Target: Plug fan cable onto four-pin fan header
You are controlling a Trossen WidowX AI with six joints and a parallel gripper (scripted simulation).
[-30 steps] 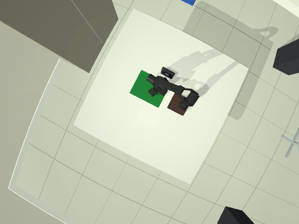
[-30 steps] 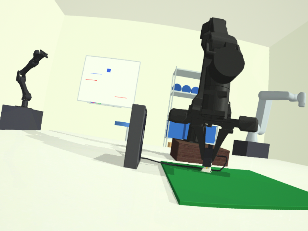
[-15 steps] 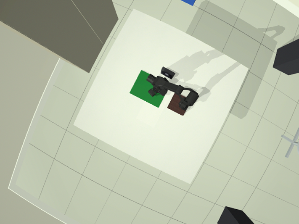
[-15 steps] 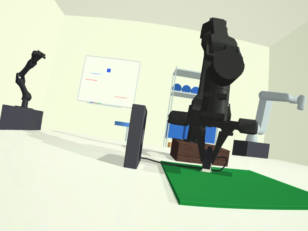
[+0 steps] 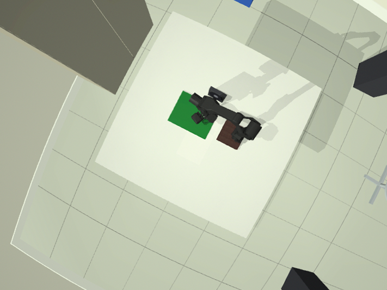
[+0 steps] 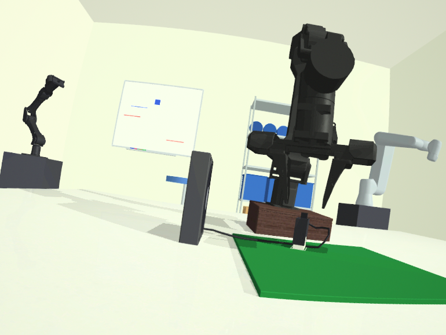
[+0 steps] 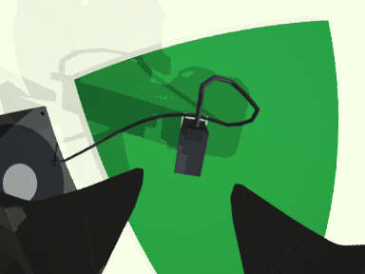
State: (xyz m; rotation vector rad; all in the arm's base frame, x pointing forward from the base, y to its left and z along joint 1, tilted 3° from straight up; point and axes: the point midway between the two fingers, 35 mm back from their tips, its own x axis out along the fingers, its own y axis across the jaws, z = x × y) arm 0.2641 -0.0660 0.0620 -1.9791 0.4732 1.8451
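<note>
Exterior view: the plug (image 6: pixel 300 231) (image 7: pixel 191 152) stands upright on the pale header (image 6: pixel 298 247) (image 7: pixel 187 118) of the green board (image 5: pixel 183 114) (image 6: pixel 331 273) (image 7: pixel 285 166), and the end effector (image 5: pixel 205 117) (image 6: pixel 305 204) (image 7: pixel 188 185) is a bit over half open, holding nothing. One fingertip is on either side of the plug in the wrist view, with daylight between each and the plug's body.

The likeliest trouble, I judge, is a plug that looks home but sits slightly proud; no bare pins show, yet the last sliver of depth is too small to tell. Leaving now on a short push would cause that failure. Next is the cable (image 6: pixel 259 239) (image 7: pixel 128 127): its stiff loop rises beside the plug, so a sideways retreat could let a finger catch it and tug the plug askew. A straight lift with the fingers kept wide should avoid this. Snagging the cable's run to the fan (image 5: pixel 217 93) (image 6: pixel 196 198) (image 7: pixel 52 143), upright on the counter (image 5: pixel 156 86) (image 6: pixel 108 270) (image 7: pixel 352 95), might also drag on the plug.

As for looks, the plug is a tall, narrow, charcoal block, squared off, with a smaller dark tab on top. The cable is black and thin, bending in angular kinks around its loop.
</note>
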